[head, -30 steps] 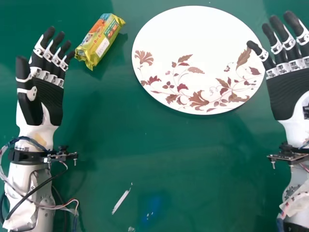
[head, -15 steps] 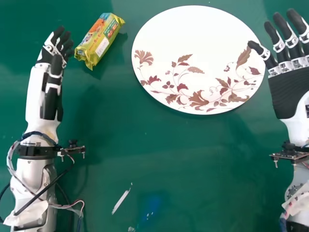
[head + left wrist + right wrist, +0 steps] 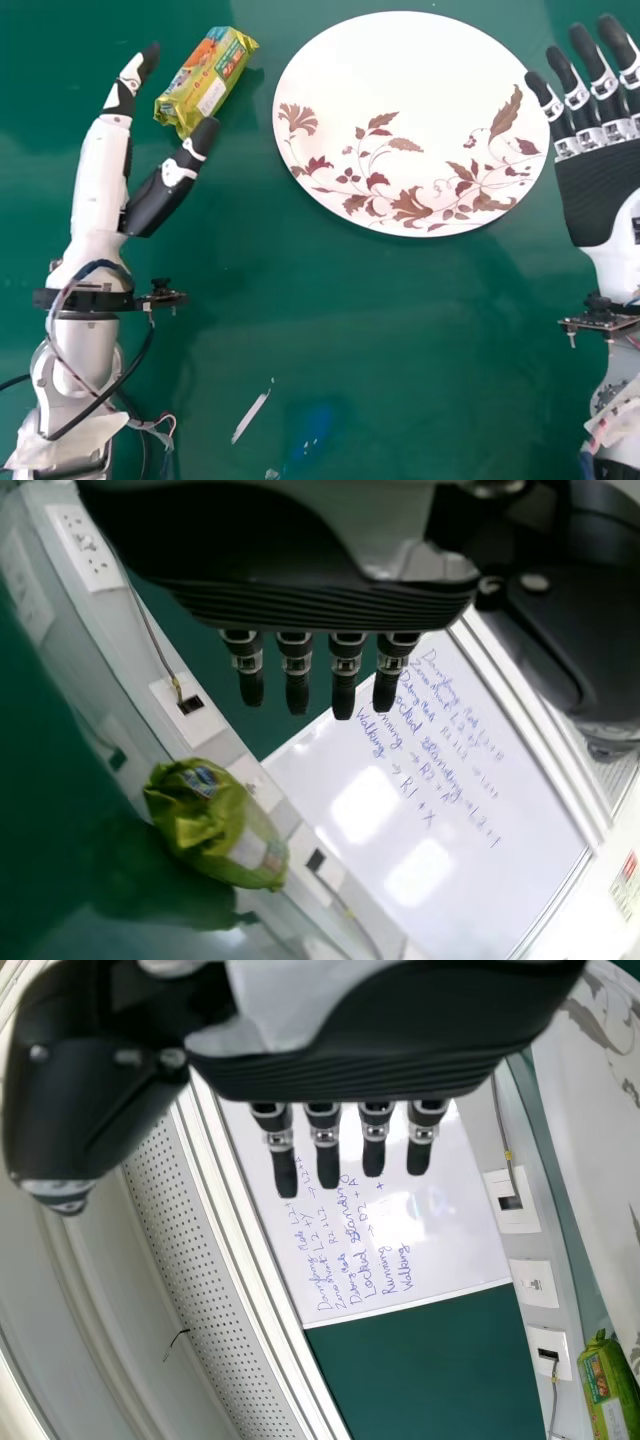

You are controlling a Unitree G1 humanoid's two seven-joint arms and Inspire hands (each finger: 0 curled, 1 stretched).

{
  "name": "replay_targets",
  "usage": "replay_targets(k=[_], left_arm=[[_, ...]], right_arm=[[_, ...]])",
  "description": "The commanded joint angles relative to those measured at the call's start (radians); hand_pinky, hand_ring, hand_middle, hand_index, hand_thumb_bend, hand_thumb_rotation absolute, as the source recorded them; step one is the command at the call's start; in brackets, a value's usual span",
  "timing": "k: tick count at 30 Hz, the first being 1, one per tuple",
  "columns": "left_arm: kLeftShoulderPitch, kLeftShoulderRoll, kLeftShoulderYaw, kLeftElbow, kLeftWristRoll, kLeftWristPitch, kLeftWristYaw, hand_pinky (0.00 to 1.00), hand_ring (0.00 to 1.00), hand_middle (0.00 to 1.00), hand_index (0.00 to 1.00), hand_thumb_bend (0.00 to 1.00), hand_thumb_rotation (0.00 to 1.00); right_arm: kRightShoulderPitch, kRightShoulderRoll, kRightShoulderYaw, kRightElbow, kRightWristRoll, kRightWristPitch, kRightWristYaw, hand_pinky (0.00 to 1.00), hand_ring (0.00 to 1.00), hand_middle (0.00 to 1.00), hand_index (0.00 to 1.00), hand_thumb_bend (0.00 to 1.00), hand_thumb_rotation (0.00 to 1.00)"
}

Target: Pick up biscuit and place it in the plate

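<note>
Biscuit (image 3: 208,80), upper left, is faced by a wide-spread left hand (image 3: 101,178): likely light, slippery, crushable, best gripped softly mid-length!

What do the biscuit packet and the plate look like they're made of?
The biscuit packet looks like thin, shiny plastic film, judging by its crinkled, glossy yellow-green surface and gathered end. The plate has a smooth white surface with a printed floral pattern; it could be ceramic or melamine, and the look alone doesn't settle which.
</note>
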Motion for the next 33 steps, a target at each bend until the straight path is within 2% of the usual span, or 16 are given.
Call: replay_targets(k=[1,6,15,19,22,29,33], left_arm=[[0.025,-0.004,-0.023,-0.033,0.059,0.03,0.025,1.0,1.0,1.0,1.0,1.0,1.0],[0.045,-0.015,-0.056,-0.061,0.138,0.07,0.057,1.0,1.0,1.0,1.0,1.0,1.0],[0.092,-0.021,-0.08,-0.125,0.199,0.087,0.101,1.0,1.0,1.0,1.0,1.0,1.0],[0.123,-0.027,-0.064,-0.192,0.178,0.11,0.079,1.0,1.0,1.0,1.0,1.0,0.98],[0.146,-0.031,-0.051,-0.25,0.196,0.138,0.071,1.0,1.0,1.0,1.0,1.0,0.99],[0.178,-0.05,-0.074,-0.36,0.309,0.231,-0.006,1.0,1.0,1.0,1.0,1.0,0.99],[0.194,-0.034,-0.064,-0.399,0.347,0.25,-0.064,1.0,1.0,1.0,1.0,1.0,0.98]], right_arm=[[0.011,-0.004,-0.009,-0.001,0.018,0.003,0.01,0.97,1.0,1.0,0.97,0.98,0.51],[0.013,-0.005,-0.009,-0.001,0.025,0.006,0.014,0.98,1.0,1.0,0.96,1.0,0.54],[0.015,-0.002,-0.011,-0.001,0.032,0.01,0.017,0.97,1.0,1.0,0.96,1.0,0.55],[0.011,-0.004,-0.013,0.01,0.055,0.027,0.03,0.98,1.0,1.0,0.97,1.0,0.53],[0.01,-0.004,-0.013,0.009,0.052,0.026,0.028,0.97,1.0,1.0,0.98,1.0,0.51],[0.005,-0.004,-0.017,0.013,0.056,0.032,0.032,0.96,1.0,1.0,0.98,1.0,0.5],[0.01,0.004,-0.011,-0.003,0.055,0.038,0.019,0.96,1.0,1.0,1.0,1.0,0.53]])
